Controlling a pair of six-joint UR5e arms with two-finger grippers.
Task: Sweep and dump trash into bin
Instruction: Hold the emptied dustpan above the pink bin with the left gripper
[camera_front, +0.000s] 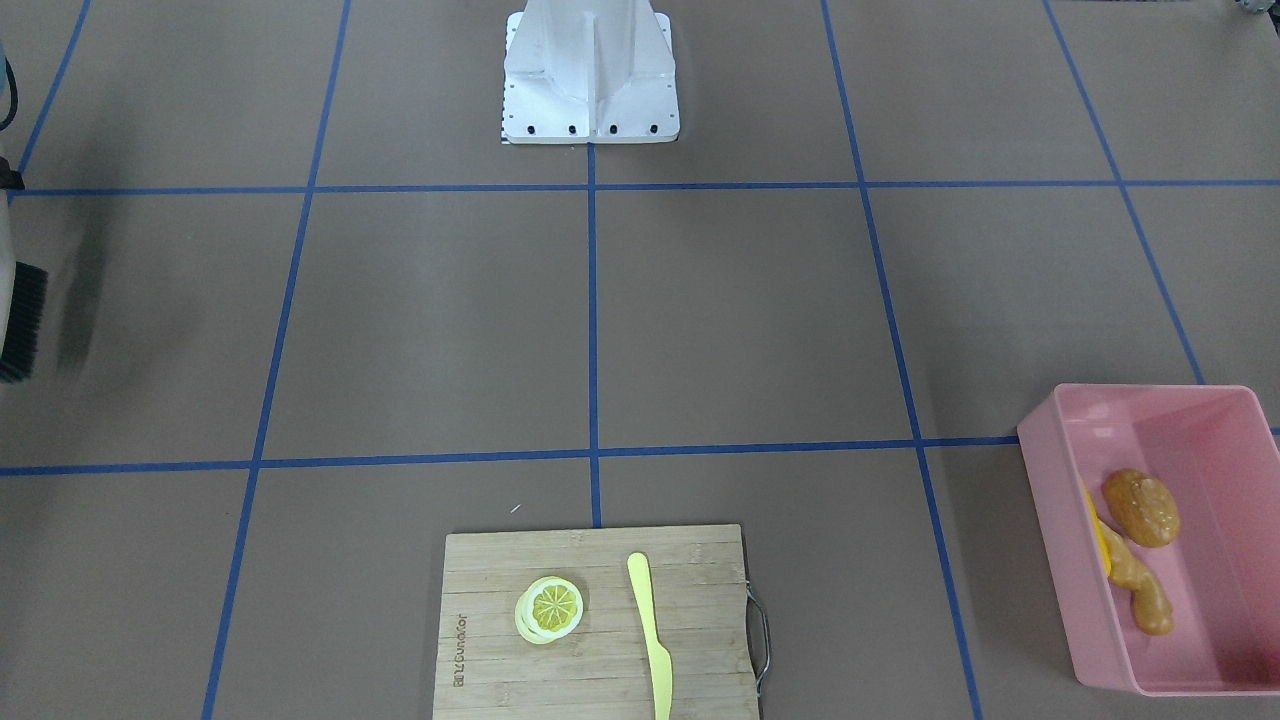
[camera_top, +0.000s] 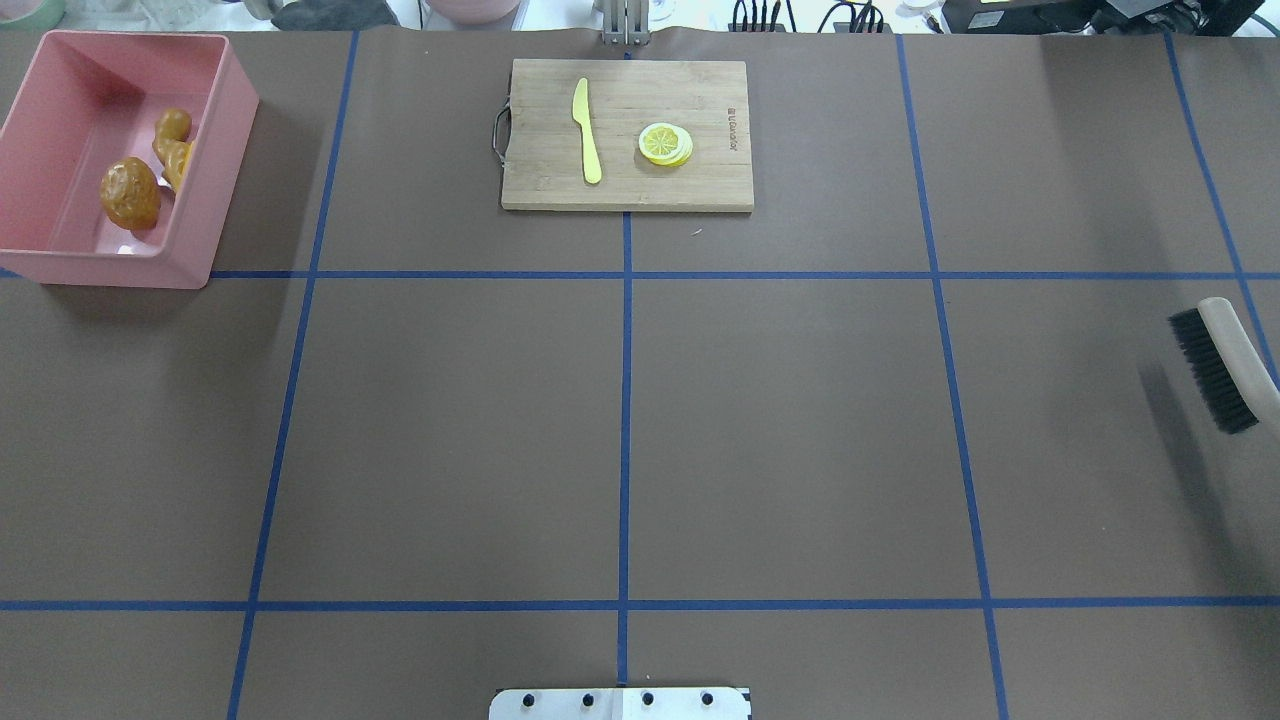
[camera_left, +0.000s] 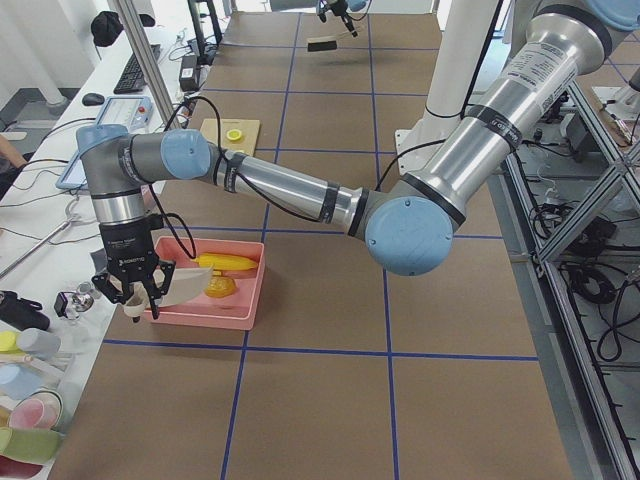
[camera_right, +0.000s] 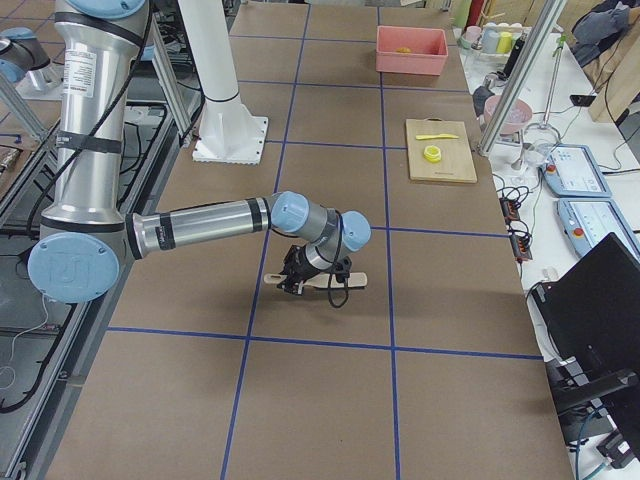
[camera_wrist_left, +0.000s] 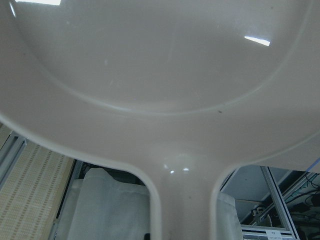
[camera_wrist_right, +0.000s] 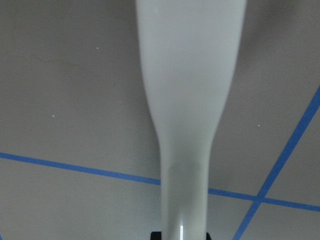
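Note:
The pink bin (camera_front: 1048, 500) (camera_top: 218, 180) holds the trash. In it lie a brown potato lump (camera_front: 1141, 507) (camera_top: 130, 192), a tan ginger root (camera_front: 1143, 590) (camera_top: 172, 128) and a yellow corn cob (camera_left: 228, 262), which shows only as a sliver (camera_front: 1100, 540) from the front. In the exterior left view my left gripper (camera_left: 134, 303) hangs at the bin's end wall (camera_left: 200, 315), holding a beige dustpan (camera_left: 178, 284) (camera_wrist_left: 160, 75) tilted over the rim. My right gripper (camera_right: 297, 283) holds a black-bristled brush (camera_top: 1213, 368) (camera_front: 22, 322) low over the table by its pale handle (camera_wrist_right: 187, 125).
A wooden cutting board (camera_front: 480, 590) (camera_top: 540, 180) carries a lemon slice (camera_front: 551, 607) and a yellow-green knife (camera_front: 652, 640). The robot's white base (camera_front: 590, 80) stands mid-table. Benches with cables and tools run along the table's far side.

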